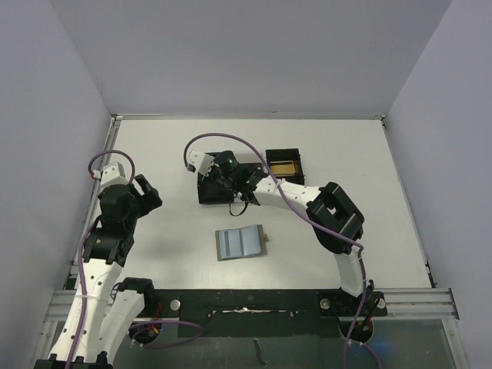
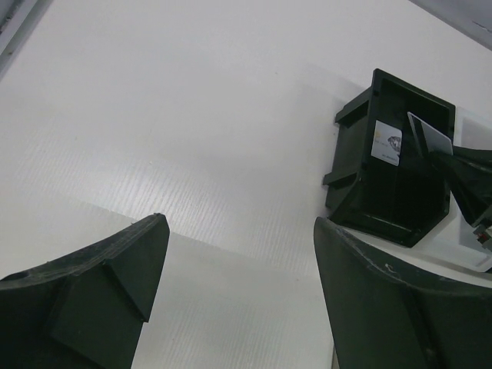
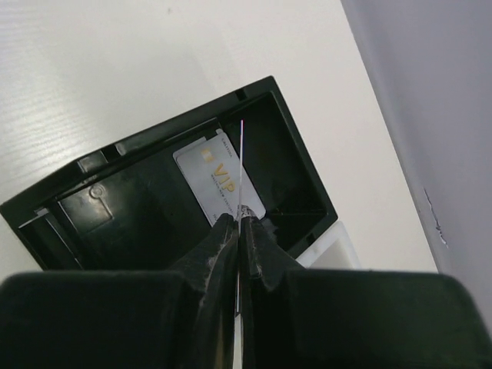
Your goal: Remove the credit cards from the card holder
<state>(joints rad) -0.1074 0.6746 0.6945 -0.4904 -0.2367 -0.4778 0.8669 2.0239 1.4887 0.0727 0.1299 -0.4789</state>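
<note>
The grey card holder (image 1: pixel 241 243) lies open and flat on the table, its two pocket panels facing up. My right gripper (image 3: pixel 243 215) is shut on a thin credit card (image 3: pixel 241 165), seen edge-on, above a black tray (image 3: pixel 146 207). A second pale card (image 3: pixel 211 181) printed "VIP" lies inside that tray. In the top view the right gripper (image 1: pixel 217 178) hangs over the tray (image 1: pixel 206 198). My left gripper (image 2: pixel 240 223) stands open and empty above bare table, to the left of the tray (image 2: pixel 388 196); the top view shows it (image 1: pixel 147 194) well left of the holder.
A second black box (image 1: pixel 284 164) with something gold-coloured inside stands behind and to the right of the tray. The right arm's small white wrist camera housing is over the tray's corner. Purple cables arc over both arms. Walls close the table at the back and sides.
</note>
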